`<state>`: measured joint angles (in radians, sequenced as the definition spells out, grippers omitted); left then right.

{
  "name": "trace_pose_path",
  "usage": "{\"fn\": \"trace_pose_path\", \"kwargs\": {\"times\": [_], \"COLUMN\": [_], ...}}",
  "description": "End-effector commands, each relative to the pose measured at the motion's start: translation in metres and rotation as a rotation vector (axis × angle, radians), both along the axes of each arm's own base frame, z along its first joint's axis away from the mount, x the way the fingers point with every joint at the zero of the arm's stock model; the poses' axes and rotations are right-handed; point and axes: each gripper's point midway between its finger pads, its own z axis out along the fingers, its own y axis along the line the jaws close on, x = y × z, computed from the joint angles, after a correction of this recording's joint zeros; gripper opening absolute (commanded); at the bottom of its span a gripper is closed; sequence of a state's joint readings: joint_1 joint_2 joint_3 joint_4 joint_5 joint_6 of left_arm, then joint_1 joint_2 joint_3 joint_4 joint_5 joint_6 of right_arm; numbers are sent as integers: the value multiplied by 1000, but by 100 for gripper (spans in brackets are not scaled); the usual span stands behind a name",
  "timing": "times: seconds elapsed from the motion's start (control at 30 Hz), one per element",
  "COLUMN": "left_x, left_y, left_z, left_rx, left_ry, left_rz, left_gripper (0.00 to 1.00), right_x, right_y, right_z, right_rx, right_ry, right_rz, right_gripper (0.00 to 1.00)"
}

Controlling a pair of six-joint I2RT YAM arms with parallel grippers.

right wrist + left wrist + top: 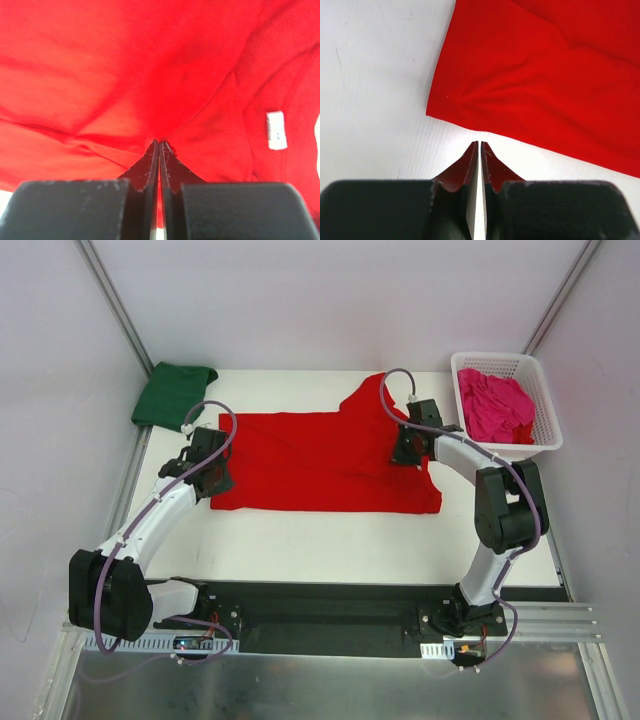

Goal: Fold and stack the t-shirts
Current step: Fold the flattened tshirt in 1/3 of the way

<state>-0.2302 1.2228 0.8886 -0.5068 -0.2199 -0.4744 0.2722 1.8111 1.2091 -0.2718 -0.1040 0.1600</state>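
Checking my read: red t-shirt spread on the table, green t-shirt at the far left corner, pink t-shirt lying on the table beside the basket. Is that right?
Not quite. The pink t-shirt is inside the white basket, not beside it on the table; the top external view shows it. The red t-shirt and green t-shirt are as you said.

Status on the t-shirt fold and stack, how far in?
Early. Done: maybe the green t-shirt, lying compact at the far-left corner; fold quality unclear. In hand: the red t-shirt lies spread mid-table; the right hand is shut on fabric near its collar, the left hand is shut just off its edge, holding nothing. Left: fold red, fold the pink t-shirt crumpled in the basket, then stack.
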Motion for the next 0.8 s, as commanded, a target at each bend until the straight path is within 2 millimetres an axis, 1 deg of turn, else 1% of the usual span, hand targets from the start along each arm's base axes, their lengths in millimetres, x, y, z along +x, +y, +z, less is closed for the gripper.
{"fn": "trace_pose_path", "kwargs": {"times": [0.0, 0.07, 0.1, 0.17, 0.2, 0.23, 0.3, 0.33, 0.57, 0.77], "left_x": [-1, -1, -1, -1, -1, -1, -1, -1, 0, 1], "left_y": [4, 3, 2, 2, 2, 2, 3, 3, 4, 2], "left_z": [2, 1, 1, 0, 0, -1, -1, -1, -1, 0], "left_rx": [28, 25, 25, 23, 23, 25, 27, 28, 31, 29], "left_ry": [-11, -9, -7, -2, -2, -1, -2, -2, -2, -3], "left_rz": [1, -1, -1, -3, -3, -2, -1, 0, 0, -4], "left_gripper": [5, 5, 5, 5, 5, 4, 4, 5, 5, 5], "right_x": [26, 31, 37, 41, 47, 48, 55, 56, 67, 79], "right_y": [16, 19, 21, 25, 27, 29, 32, 35, 43, 50], "right_z": [34, 38, 43, 41, 46, 40, 42, 37, 31, 38], "right_rx": [78, 91, 98, 111, 118, 122, 134, 141, 186, 219], "right_ry": [-97, -108, -123, -119, -131, -117, -121, -110, -114, -152], "right_rz": [21, 26, 27, 32, 33, 38, 40, 45, 29, 33], "right_gripper": [2, 2, 2, 2, 2, 2, 2, 2, 2, 2]}}
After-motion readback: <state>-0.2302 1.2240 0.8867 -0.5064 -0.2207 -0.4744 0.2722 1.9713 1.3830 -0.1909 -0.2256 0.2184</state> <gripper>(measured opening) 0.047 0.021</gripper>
